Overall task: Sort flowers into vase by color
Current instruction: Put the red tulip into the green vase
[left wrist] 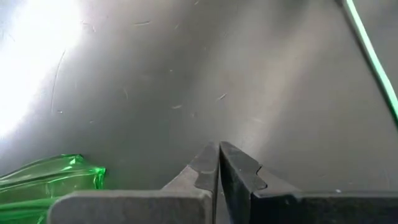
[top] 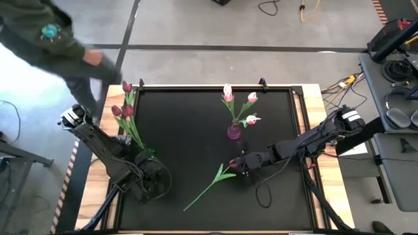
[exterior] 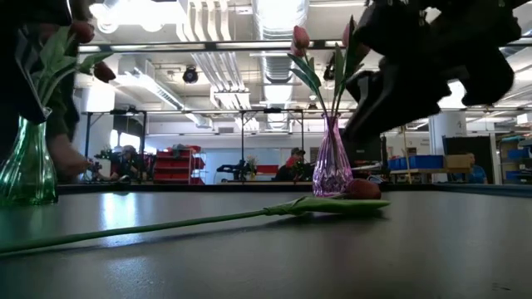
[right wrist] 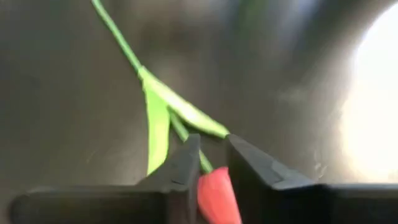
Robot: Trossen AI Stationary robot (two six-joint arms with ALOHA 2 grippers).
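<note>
Red tulip (top: 219,175) with thin green stem lies flat on the matte black desk (top: 189,124), its head between the right gripper (top: 236,165) jaws, slightly spread around it. Left gripper (left wrist: 218,163) jaws pressed together beside the green glass vase (top: 145,158); a pink glass vase (top: 234,131) holds pale tulips.

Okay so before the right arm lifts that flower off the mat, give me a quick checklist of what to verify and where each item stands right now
1. Right gripper placed over the loose flower: ok, its fingers straddle the red head and the stem top.
2. Firm grip on the flower: not ok, the fingers stand apart around the head with gaps showing.
3. Flower free to lift: ok, it lies flat on the mat, nothing on it.
4. Matching vase: ok, the dark red heads stand in the green vase; the purple vase holds pale pink ones.
5. Left gripper out of the way: ok, shut, beside the green vase.
6. Person walking past close to the table's back left corner: not ok.
</note>
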